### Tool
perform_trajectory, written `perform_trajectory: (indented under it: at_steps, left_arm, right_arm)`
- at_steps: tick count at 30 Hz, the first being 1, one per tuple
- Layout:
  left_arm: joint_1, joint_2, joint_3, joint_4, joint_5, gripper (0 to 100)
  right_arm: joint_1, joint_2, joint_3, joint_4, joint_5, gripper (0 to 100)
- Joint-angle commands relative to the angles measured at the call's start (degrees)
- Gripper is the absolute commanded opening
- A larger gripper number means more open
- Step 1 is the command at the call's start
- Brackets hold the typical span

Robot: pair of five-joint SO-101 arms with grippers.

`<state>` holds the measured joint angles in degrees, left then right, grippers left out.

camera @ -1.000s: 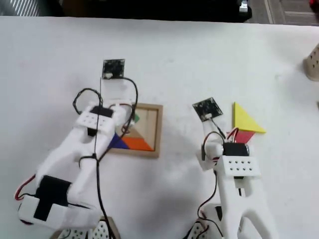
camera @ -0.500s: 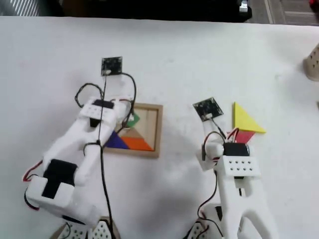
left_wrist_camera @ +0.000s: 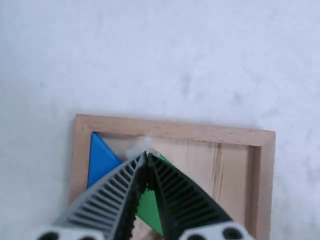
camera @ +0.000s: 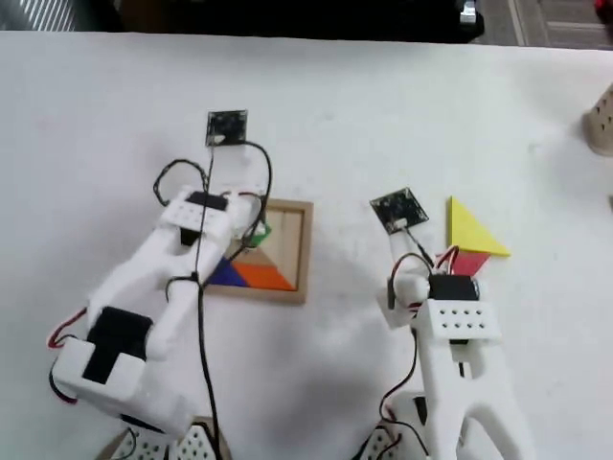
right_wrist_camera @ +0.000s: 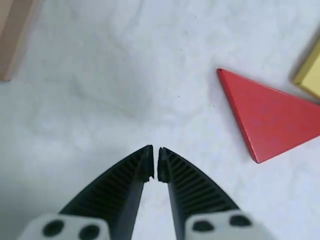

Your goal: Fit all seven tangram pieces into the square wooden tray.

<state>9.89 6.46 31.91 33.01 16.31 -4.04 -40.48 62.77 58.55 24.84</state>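
tray: ok so the square wooden tray [camera: 307,251] sits on the white table [camera: 383,115], a bit left of middle, and the left arm [camera: 144,283] is draped over its left side.

pieces in the tray: a blue piece [camera: 224,275] is in the near-left corner. An orange piece [camera: 264,278] is right beside it along the near edge. A green piece [camera: 258,231] peeks out by the arm, farther back around the middle. The right half is mostly bare wood.

left gripper: the left gripper [left_wrist_camera: 146,158] has its jaws pressed together, tips meeting just inside the tray's rim [left_wrist_camera: 170,129]. From the wrist cam the green piece [left_wrist_camera: 148,207] is under the jaws and the blue one [left_wrist_camera: 100,157] is just to one side. It doesn't look like it's pinching anything. Can't tell if the tips actually touch the green.

right gripper: the right gripper [right_wrist_camera: 155,163] is basically closed too, with just a hairline gap at the tips and nothing in it. It hangs over bare table.

loose pieces: a yellow triangle [camera: 471,230] and a red triangle [camera: 467,262] lie right of the tray, touching each other, with yellow on the far side. The red one sits just past the right arm [camera: 455,321]. On the right wrist cam the red triangle [right_wrist_camera: 270,117] is near the tips but apart from them.

also there: a tan thing with holes [camera: 602,120] sits at the far right edge.
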Motion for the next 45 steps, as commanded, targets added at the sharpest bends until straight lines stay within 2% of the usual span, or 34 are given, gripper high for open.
perform_trajectory:
  at_steps: [1,4,10,15,26,31,37,41,45]
  left_arm:
    - [2.2,-0.6,-3.3,-0.1,0.3,2]
    - [3.6,-0.5,-3.8,-1.1,0.2,2]
    - [7.1,-0.3,0.2,-8.6,0.3,2]
    - [7.2,-0.4,1.0,-8.6,0.6,2]
    - [6.6,-0.6,0.6,4.7,0.3,2]
    - [4.4,-2.2,-1.8,12.0,0.2,2]
    - [2.8,-6.8,-0.8,14.9,-1.1,2]
    - [3.6,-8.8,0.1,12.0,-5.3,2]
    - [4.1,-6.1,0.3,2.6,-2.9,2]
  right_arm:
    - [0.5,-1.0,-0.3,-0.8,0.7,1.8]
    - [0.7,-1.0,-0.3,-0.8,0.7,1.8]
    - [1.9,-1.1,-0.3,-0.7,0.7,1.8]
    - [2.4,-1.0,-0.3,-0.7,2.0,1.8]
    - [2.4,-1.0,1.1,-4.0,2.7,1.8]
    - [2.4,-1.0,1.5,-5.1,2.7,1.8]
    - [2.4,-1.0,1.6,-5.2,2.7,1.8]
    - [2.4,-1.0,1.6,-5.2,2.7,1.8]
    - [2.4,-1.0,1.6,-5.1,2.7,1.8]
